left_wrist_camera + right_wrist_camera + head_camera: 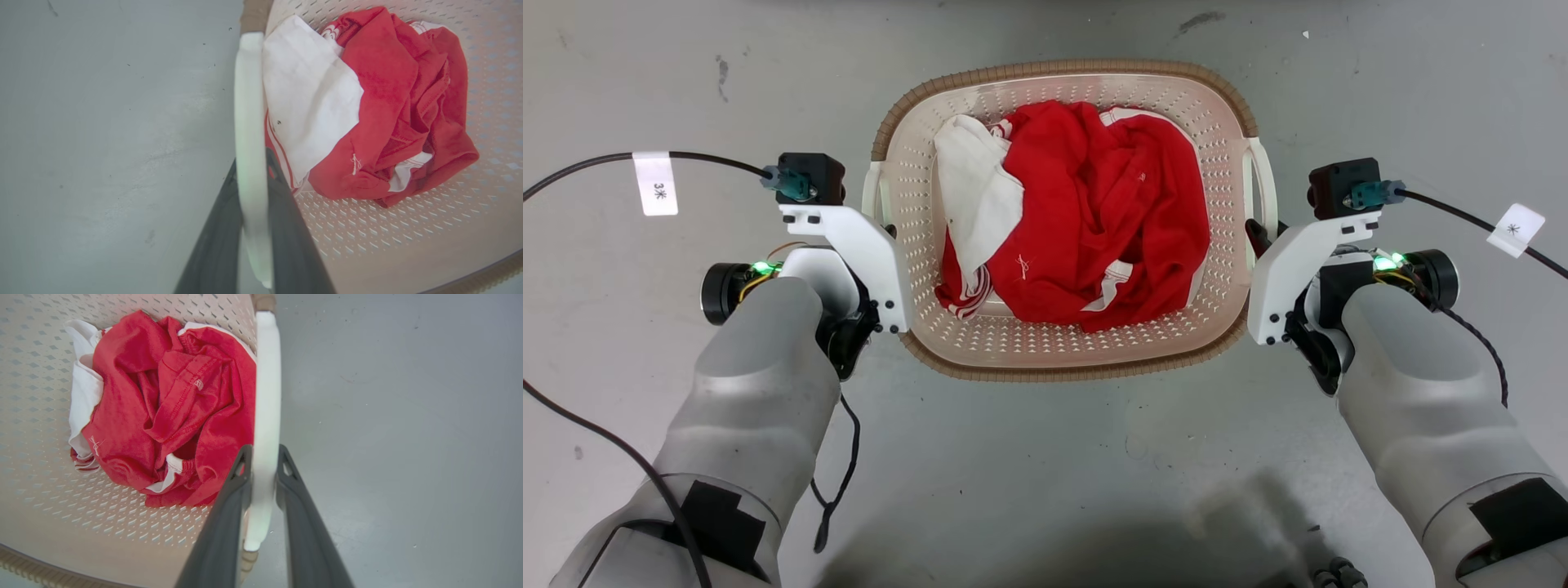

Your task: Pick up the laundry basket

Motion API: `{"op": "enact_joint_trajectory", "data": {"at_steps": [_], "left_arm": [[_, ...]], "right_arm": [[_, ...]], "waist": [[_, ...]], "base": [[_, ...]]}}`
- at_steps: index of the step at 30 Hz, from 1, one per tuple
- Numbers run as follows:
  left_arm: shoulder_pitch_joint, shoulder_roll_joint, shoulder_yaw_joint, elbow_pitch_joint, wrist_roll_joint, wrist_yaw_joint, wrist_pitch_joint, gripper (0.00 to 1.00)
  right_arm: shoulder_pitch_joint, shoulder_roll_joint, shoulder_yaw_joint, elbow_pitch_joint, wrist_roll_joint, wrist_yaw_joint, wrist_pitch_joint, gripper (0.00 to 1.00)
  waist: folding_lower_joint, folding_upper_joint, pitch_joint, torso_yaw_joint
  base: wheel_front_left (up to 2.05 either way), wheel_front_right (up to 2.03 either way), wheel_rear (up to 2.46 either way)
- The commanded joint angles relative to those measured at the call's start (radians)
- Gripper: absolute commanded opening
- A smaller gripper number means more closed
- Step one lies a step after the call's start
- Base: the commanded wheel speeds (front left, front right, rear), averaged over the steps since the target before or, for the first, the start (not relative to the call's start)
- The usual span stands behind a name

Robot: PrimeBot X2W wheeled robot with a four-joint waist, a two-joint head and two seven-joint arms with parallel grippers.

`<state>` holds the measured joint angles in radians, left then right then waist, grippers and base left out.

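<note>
Closest in, at 6 o'clock, grey floor (1045, 457) is showing bare. Beyond it the left gripper (252, 161) is clamping its two dark fingers on the white left handle (248, 94), at the 9 o'clock side of the laundry basket (1062, 72). The right gripper (264, 452) is pinching the right handle (267, 375) at 3 o'clock. The basket is sitting centred ahead, though whether it is resting on the floor is hard to tell. Inside, a red garment (1094, 212) is lying crumpled, with a white cloth (976, 188) toward 10 o'clock.

Pale grey forearms (752, 367); white screwed brackets (866, 245); black cables (580, 167), white tags (655, 184); green lights (762, 267); left hand (252, 159) dark-fingered.
</note>
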<state>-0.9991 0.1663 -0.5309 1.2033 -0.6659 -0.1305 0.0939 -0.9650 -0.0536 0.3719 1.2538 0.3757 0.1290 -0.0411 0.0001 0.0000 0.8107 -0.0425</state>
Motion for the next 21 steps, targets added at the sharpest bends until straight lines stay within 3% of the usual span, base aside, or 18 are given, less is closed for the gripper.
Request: {"op": "enact_joint_trajectory", "data": {"at_steps": [1,11,21], "left_arm": [[-0.009,-0.003,-0.007,-0.006,-0.009,0.0,-0.002,0.0],[-0.006,-0.014,-0.058,-0.01,-0.058,-0.001,0.007,0.0],[0.017,-0.032,-0.103,-0.006,-0.147,-0.003,0.117,0.0]], "right_arm": [[-0.012,0.006,0.014,0.004,0.003,0.003,0.0,0.0],[0.002,0.01,0.07,0.008,0.063,0.004,0.039,0.0],[0.001,0.016,0.13,0.007,0.157,0.008,0.191,0.0]], "waist": [[-0.0001,0.0,-0.001,0.0],[-0.0001,0.0,-0.023,0.001],[-0.0001,0.0,-0.131,0.001]], "base": [[0.0,0.0,0.0],[0.0,0.0,0.0],[0.0,0.0,0.0]]}}
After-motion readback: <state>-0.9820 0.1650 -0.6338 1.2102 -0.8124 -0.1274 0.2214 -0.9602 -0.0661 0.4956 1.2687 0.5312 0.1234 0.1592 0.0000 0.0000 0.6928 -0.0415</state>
